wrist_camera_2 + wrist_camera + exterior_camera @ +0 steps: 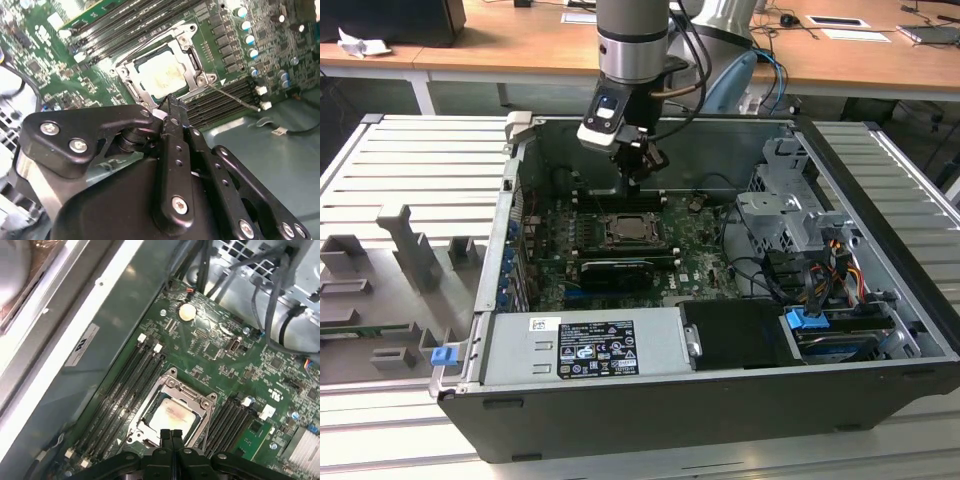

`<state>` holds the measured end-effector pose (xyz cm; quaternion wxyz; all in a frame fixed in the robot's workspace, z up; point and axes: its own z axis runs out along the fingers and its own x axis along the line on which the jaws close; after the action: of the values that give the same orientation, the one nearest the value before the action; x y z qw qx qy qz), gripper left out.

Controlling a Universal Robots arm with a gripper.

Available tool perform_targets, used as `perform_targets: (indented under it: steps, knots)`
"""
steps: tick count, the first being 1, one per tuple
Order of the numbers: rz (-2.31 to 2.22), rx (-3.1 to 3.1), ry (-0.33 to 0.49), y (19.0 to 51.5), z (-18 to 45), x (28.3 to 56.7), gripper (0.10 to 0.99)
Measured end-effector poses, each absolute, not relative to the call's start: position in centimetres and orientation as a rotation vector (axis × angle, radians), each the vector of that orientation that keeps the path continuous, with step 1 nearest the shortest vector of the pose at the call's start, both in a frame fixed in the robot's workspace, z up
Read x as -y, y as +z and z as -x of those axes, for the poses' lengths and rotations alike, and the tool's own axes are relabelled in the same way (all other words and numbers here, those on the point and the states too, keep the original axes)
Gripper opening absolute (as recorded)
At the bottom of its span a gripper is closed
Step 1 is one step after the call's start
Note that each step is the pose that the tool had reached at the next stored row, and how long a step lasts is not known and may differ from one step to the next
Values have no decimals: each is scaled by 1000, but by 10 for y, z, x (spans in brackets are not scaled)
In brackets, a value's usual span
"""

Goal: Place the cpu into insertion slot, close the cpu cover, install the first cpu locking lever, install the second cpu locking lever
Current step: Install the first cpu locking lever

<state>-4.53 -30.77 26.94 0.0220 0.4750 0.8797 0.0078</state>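
Case: the open computer case [510,230] spans the middle of the exterior view, with the green circuit board [700,235] on its floor.
Gripper: the gripper [638,180] hangs in the upper middle of that view, clear above the board. Its fingers are pressed together with nothing seen between them.
Cpu: the cpu [633,231] sits in the insertion slot [660,225] at frame centre. The cpu cover [190,395] looks folded down around it.
Cpu to gripper: the cpu lies just below the tips in the exterior view, apart from them. In both wrist views the tips line up with the socket's edge.
Lever: a thin lever [232,96] juts from the cover's corner over the memory slots and looks unlatched.
Step in hand: probably a locking lever. Press with the closed tips near its free end, sweep it down and under its catch, and keep off the chip face.
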Motion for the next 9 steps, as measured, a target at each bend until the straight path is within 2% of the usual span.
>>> perform_targets:
  steps: [9]
  knots:
    - [-1140,-2882,32,269,45,308,106]
